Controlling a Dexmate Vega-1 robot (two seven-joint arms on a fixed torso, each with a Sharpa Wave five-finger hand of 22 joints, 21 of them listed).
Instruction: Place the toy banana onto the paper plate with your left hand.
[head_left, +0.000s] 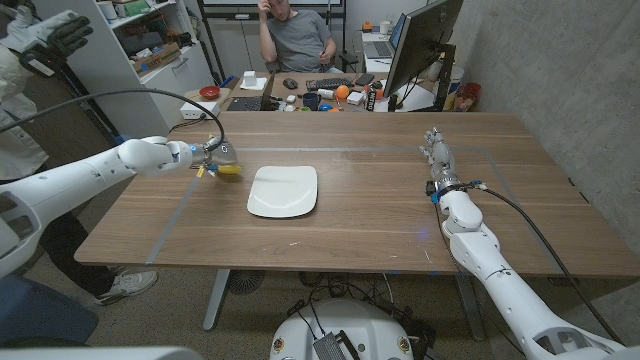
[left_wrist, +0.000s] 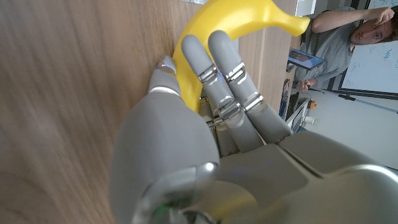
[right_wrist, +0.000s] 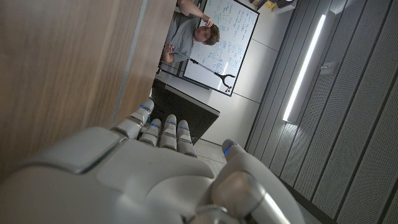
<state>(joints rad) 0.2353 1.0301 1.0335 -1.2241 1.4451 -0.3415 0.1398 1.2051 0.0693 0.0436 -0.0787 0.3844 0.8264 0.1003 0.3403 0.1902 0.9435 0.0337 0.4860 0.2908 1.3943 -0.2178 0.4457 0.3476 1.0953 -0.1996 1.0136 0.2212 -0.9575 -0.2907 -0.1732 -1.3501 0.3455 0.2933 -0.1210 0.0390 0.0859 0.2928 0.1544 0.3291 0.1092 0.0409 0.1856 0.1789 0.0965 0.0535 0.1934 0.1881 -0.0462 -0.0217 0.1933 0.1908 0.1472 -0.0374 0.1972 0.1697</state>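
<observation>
The yellow toy banana (head_left: 229, 171) is at the table's left middle, just left of the white paper plate (head_left: 283, 190). My left hand (head_left: 212, 154) reaches in from the left and grips it. In the left wrist view the fingers (left_wrist: 227, 68) lie over the banana (left_wrist: 236, 15) with the thumb on its other side, close against the wood. I cannot tell whether the banana touches the table. The plate has nothing on it. My right hand (head_left: 438, 156) is held well above the table at the right, fingers straight and apart, holding nothing; its fingers (right_wrist: 165, 130) point along the wood.
A person sits behind the table at a cluttered desk (head_left: 330, 95). A black monitor (head_left: 420, 45) stands past the far right corner. Another person with a black glove (head_left: 55, 38) stands at the left edge. Tape lines mark a rectangle on the table (head_left: 380, 230).
</observation>
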